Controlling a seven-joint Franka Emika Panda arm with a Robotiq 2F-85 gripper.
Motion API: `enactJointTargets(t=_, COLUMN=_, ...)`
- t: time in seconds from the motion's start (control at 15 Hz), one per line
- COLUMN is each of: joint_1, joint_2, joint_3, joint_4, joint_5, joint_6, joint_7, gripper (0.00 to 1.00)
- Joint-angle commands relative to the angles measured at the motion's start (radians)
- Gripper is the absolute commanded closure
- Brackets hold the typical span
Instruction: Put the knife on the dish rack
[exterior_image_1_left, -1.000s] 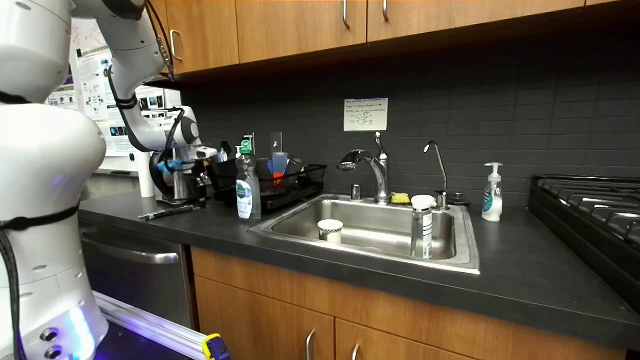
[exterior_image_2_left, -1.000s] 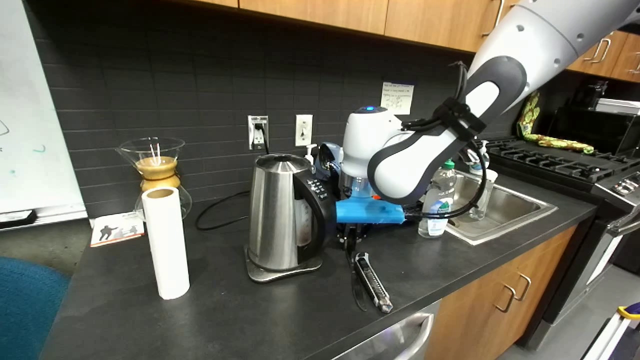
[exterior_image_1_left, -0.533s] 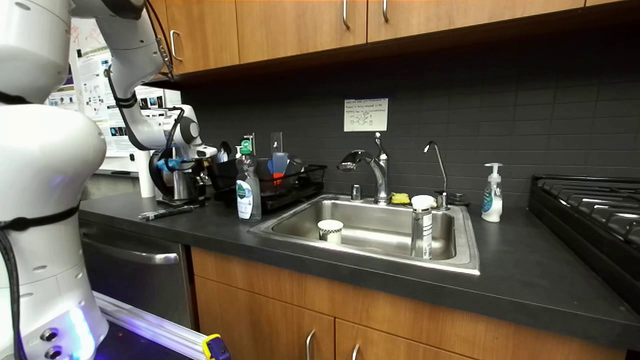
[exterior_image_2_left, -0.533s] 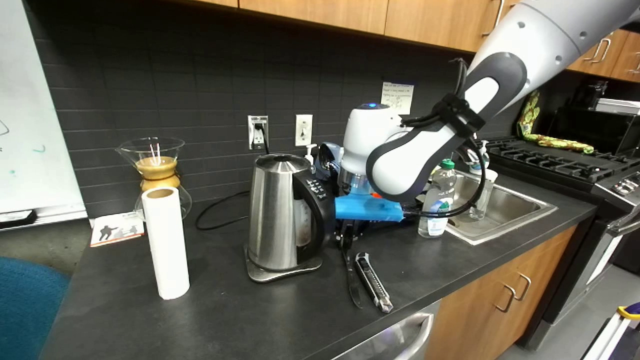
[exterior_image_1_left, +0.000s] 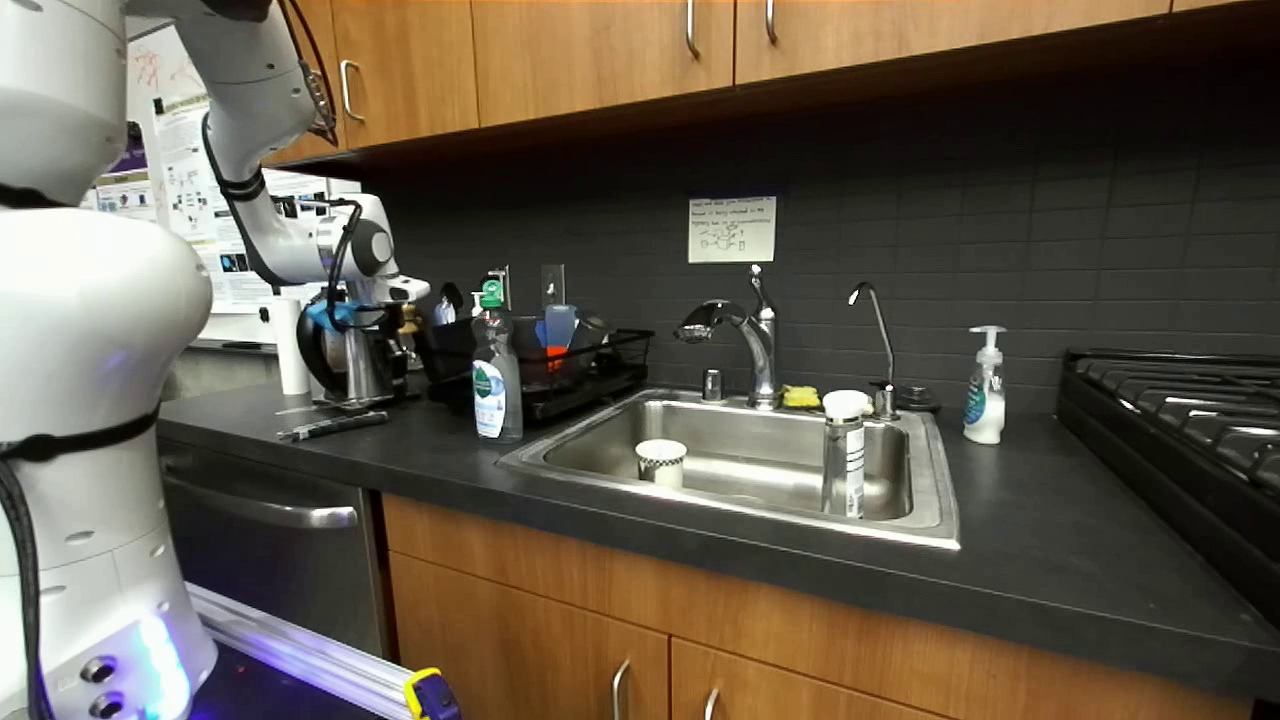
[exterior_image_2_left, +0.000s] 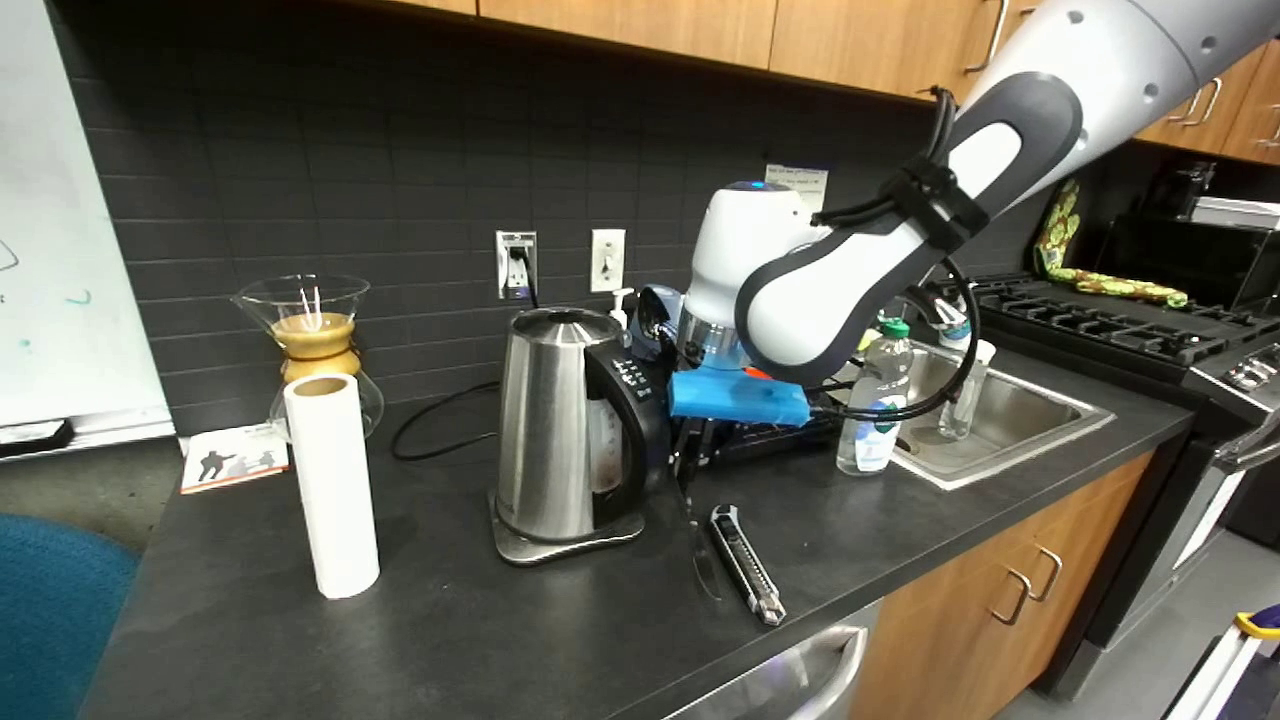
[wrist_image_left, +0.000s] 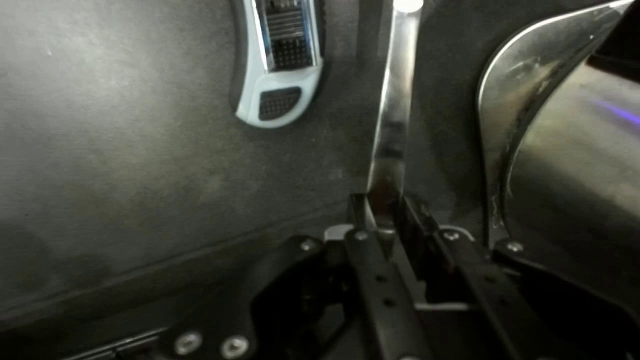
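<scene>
Ok, gripper (wrist_image_left: 385, 212) looks clamped on knife (wrist_image_left: 395, 120), prob. handle end; blade slants down btwn kettle (exterior_image_2_left: 555, 430) and box cutter (exterior_image_2_left: 745, 565), tip contact w/ counter (exterior_image_2_left: 450, 625) unclear. Step in hand: prob. start of lift; placement not yet done. Next needs: tip up, carry to dish rack (exterior_image_1_left: 590, 392), dodge soap bottle (exterior_image_1_left: 497, 385) near it, lower, release.

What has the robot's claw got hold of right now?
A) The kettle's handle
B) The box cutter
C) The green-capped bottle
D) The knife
D: the wrist view shows the knife between the fingertips of the gripper, while the box cutter lies apart on the counter.
</scene>
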Motion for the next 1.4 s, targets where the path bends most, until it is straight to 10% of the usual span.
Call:
enactJointTargets(t=0.0, joint_1=-0.008, joint_2=-0.075, joint_3=0.010, joint_4=-0.053, joint_5=0.025, joint_6=-0.005, joint_7=-0.025, gripper=0.95)
enactJointTargets(t=1.33, joint_1=-0.038, joint_2=-0.364, joint_3=0.067, joint_4=-0.192, joint_5=0.324, joint_6=-0.055, joint_7=-0.447, gripper=0.95)
